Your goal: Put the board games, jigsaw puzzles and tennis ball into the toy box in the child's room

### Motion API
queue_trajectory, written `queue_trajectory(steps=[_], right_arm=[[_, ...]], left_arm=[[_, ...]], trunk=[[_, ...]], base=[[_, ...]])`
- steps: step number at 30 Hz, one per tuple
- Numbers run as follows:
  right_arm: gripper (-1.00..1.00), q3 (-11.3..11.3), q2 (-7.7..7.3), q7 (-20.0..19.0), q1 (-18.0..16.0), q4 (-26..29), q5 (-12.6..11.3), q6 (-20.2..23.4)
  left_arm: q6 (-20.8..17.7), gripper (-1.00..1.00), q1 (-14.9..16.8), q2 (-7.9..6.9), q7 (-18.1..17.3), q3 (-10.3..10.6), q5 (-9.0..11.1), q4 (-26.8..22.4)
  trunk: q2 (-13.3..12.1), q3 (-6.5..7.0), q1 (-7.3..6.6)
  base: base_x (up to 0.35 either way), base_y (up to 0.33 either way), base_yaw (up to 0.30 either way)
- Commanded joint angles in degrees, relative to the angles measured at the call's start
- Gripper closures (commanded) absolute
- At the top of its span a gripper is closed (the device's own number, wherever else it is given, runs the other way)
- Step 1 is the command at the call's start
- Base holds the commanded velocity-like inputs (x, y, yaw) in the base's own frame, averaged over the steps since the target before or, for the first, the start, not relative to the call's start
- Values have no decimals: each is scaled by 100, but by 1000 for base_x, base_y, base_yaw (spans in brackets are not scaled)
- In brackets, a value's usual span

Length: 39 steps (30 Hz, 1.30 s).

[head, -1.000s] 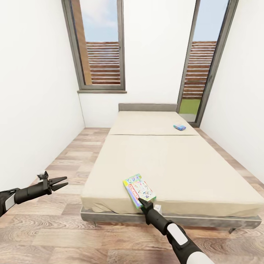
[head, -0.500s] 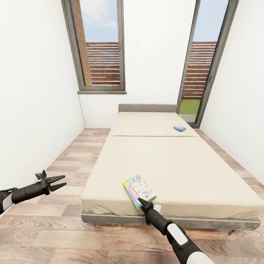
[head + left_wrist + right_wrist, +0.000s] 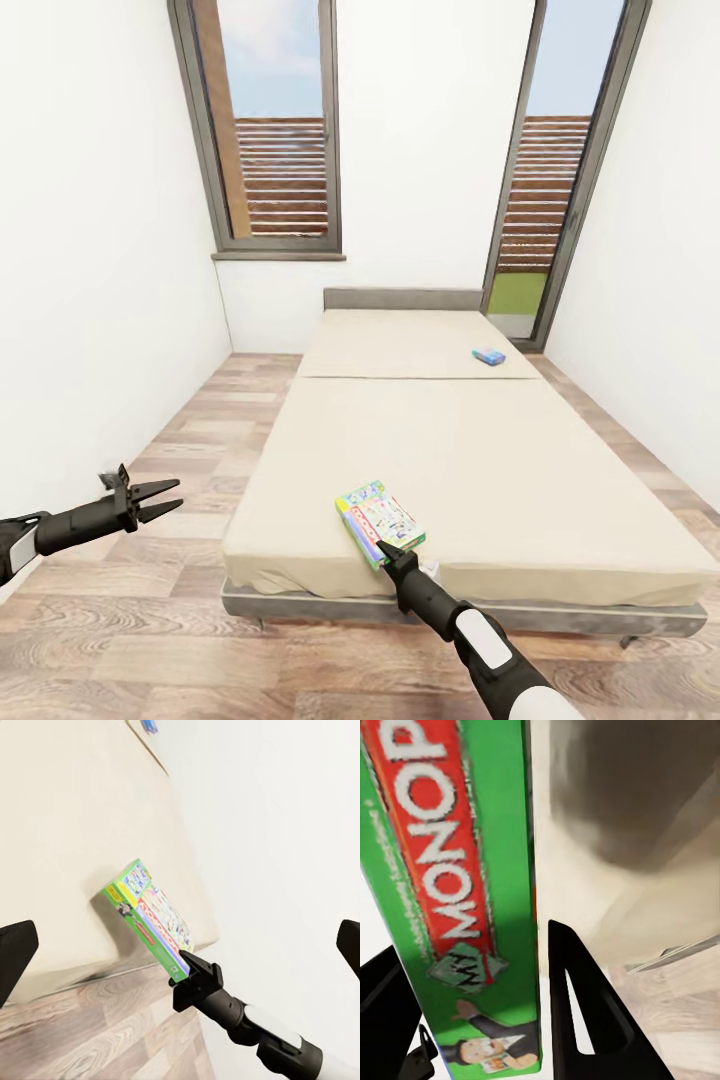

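A green-edged board game [image 3: 379, 519] with a white busy cover is held up above the foot of the beige bed [image 3: 500, 450]. My right gripper [image 3: 386, 549] is shut on its near end. In the right wrist view its black fingers [image 3: 577, 1020] sit on either side of the box's green lettered edge [image 3: 457, 907]. A small blue board game [image 3: 488, 355] lies far up the mattress on the right. My left gripper [image 3: 165, 495] hovers open and empty over the floor left of the bed. Past its spread fingertips [image 3: 15, 956], the left wrist view takes in the held box [image 3: 150, 916].
The bed has a grey frame and a low headboard [image 3: 402, 298] against the far wall. Tall grey-framed windows [image 3: 275, 130] stand behind it. White walls close in on both sides. Wood-plank floor [image 3: 190, 440] runs along the bed's left side and in front of it.
The whole view has shifted slightly, so the camera moved. My left gripper sits at about the same height as a second ago. The right gripper stays on the green-edged box above the bed's foot.
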<state>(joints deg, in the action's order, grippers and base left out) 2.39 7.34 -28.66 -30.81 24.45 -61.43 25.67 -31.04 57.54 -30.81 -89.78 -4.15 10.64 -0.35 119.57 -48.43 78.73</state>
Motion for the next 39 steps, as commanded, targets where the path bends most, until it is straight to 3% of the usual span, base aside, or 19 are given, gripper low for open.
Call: queue_trajectory(steps=[1, 16, 28, 39], right_arm=[[100, 24, 2, 1, -3, -1, -27, 21], [100, 48, -50, 38, -3, -1, -47, -118], [100, 102, -179, 85, -53, -2, -105, 202], [100, 101, -243, 165, -176, -16, -82, 159]], left_arm=[[-61, -100, 2, 1, -22, -33, -43, 0], [-51, -100, 3, 13, -22, -29, -45, 0], [-43, -100, 3, 23, -22, -33, -45, -4], [-34, -100, 3, 31, -22, -36, -45, -8]], trunk=[[-39, 13, -23], [-641, 282, -353], [-1122, 498, -616], [-1563, 695, -858]], base=[[0, 0, 0], [0, 0, 0], [0, 0, 0], [0, 0, 0]])
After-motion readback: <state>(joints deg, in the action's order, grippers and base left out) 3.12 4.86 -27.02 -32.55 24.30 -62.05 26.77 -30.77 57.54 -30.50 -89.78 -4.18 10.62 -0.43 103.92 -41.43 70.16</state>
